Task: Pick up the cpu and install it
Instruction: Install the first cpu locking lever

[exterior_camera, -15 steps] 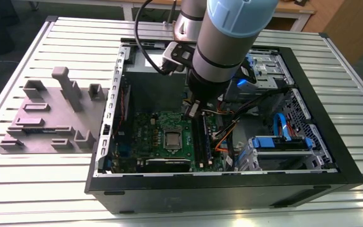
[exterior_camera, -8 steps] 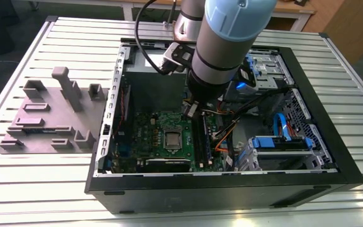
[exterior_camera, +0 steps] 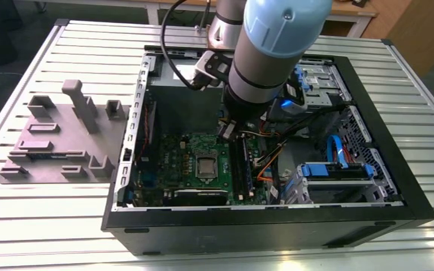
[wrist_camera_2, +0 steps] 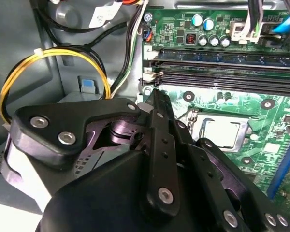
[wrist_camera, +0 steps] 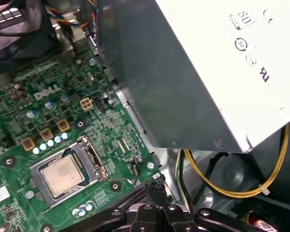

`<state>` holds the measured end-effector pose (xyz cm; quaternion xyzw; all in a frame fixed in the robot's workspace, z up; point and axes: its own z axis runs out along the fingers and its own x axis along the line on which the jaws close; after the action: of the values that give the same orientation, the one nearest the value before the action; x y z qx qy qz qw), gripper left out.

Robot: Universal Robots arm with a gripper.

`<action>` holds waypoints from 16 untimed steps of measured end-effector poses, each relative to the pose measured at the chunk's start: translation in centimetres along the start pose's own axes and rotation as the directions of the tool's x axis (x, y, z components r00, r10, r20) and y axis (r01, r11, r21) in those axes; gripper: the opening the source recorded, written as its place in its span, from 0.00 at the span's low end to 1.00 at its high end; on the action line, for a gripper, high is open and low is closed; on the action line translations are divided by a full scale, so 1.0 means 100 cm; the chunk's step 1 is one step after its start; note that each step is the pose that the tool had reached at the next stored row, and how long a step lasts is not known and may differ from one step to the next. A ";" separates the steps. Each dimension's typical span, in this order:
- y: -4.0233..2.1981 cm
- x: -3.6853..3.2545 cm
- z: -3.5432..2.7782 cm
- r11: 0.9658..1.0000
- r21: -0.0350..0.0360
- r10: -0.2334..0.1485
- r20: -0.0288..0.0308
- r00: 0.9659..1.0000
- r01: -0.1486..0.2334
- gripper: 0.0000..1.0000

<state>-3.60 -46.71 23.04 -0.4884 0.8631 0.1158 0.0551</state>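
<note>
Fixture (exterior_camera: 55, 141): at the exterior view's left we see a grey moulded block with upright posts and slots, resting on the slatted table (exterior_camera: 21, 226) just beside the case.
Case (exterior_camera: 277, 226): we see an open black computer case lying on its side on the table, its interior facing up.
Board (exterior_camera: 187, 152): a green motherboard lies flat in the case's half toward the exterior view's left; we also see it in both wrist views.
Cpu (exterior_camera: 205, 165): we find the pale silver square seated in the socket (wrist_camera: 94, 157) near the board's middle, inside the metal frame; it appears too in the first wrist view (wrist_camera: 63, 175) and the second wrist view (wrist_camera_2: 222, 133). Nothing touches it.
Slots (wrist_camera_2: 222, 63): long dark memory slots run just beside the socket.
Arm (exterior_camera: 273, 51): the blue-grey arm reaches down into the case, above and to the exterior view's right of the cpu.
Gripper (wrist_camera_2: 157, 108): we see its black fingers brought together at the tip with nothing between them, hovering above the board edge near the socket and apart from the cpu.
Box (wrist_camera: 208, 72): a large grey box with a white label sits next to the board.
Cables (wrist_camera_2: 53, 72): a yellow looped bundle lies beside the box.
</note>
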 end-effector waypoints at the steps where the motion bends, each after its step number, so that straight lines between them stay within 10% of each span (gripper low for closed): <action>1: 0.0000 0.0003 0.0006 1.000 -0.001 0.003 -0.001 1.000 -0.003 0.10; 9: 0.0044 0.0038 0.0038 1.000 -0.013 0.004 0.010 1.000 -0.004 0.10; 16: 0.0054 0.0052 0.0034 1.000 -0.011 0.003 0.004 1.000 -0.003 0.10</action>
<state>-4.33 -46.79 22.68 -0.4871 0.8631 0.1214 0.0540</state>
